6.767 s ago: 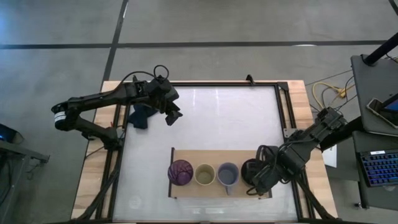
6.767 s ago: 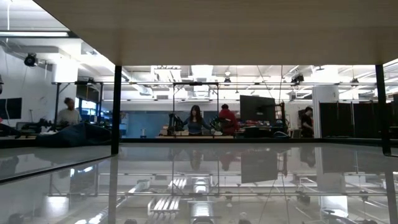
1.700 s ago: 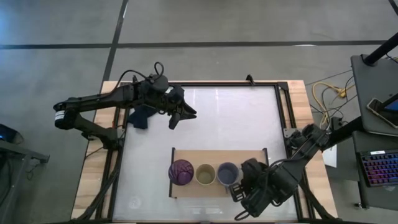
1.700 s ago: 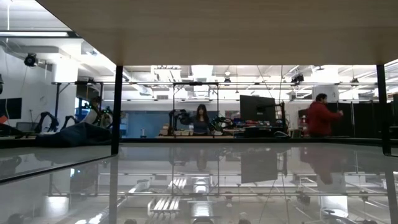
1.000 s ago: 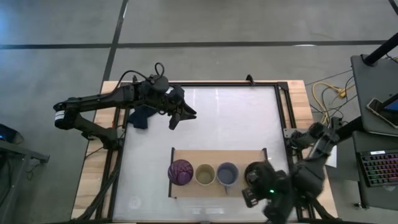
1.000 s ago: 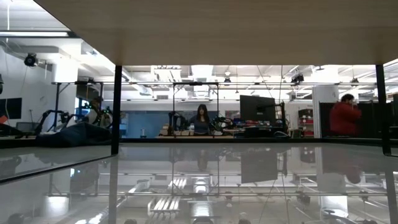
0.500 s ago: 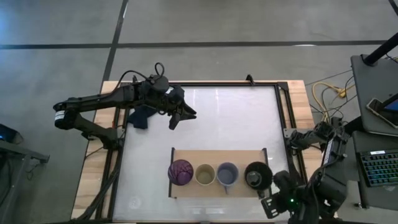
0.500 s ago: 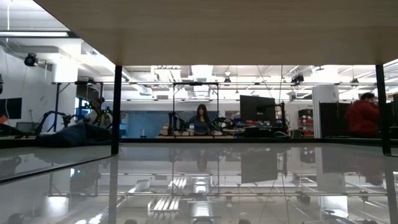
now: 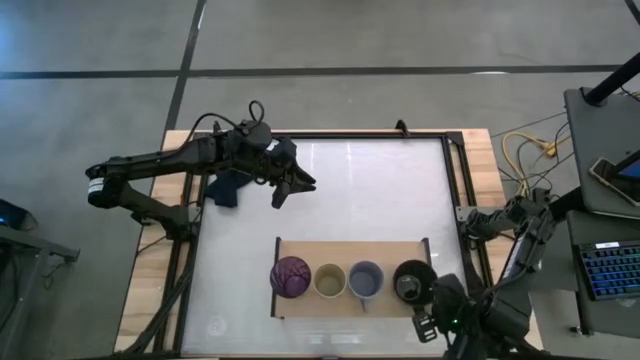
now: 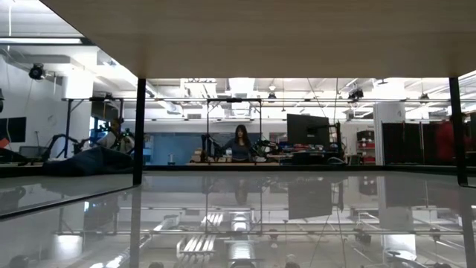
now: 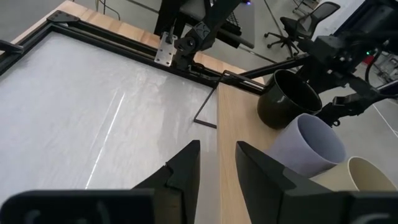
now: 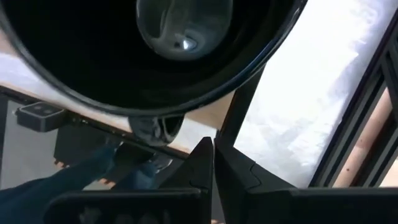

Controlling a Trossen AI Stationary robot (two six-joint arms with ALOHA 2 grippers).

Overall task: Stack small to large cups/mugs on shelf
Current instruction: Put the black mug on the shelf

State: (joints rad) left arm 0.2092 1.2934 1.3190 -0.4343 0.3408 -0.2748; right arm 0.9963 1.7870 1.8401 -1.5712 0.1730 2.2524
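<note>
Cups on shelf: four, in one row on the shelf (image 9: 350,248), each just beside the next.
Order along row: purple tumbler (image 9: 290,276), pale yellow cup (image 9: 329,281), grey-lavender mug (image 9: 366,280), black mug (image 9: 412,281); one of each.
Shelf: light-wood board with two thin black end rails, standing raised above the white tabletop (image 9: 370,190).
Right gripper (image 9: 432,322): just beside the black mug, on the mug's side away from the other three cups, at the shelf's end rail and near the table edge. In the right wrist view its two fingers lie pressed together with nothing between them; the black mug's (image 12: 186,43) open mouth fills the view directly ahead, close but not touching.
Left gripper (image 9: 290,188): well apart from the shelf, over bare tabletop, the row of cups lying ahead of it. In the left wrist view two fingers (image 11: 186,168) stand slightly spread, holding nothing.
Dark blue cloth (image 9: 226,187): one, just behind the left gripper at the table's edge, beside that arm.
Low view: cups and grippers not visible; people far off in the room.
</note>
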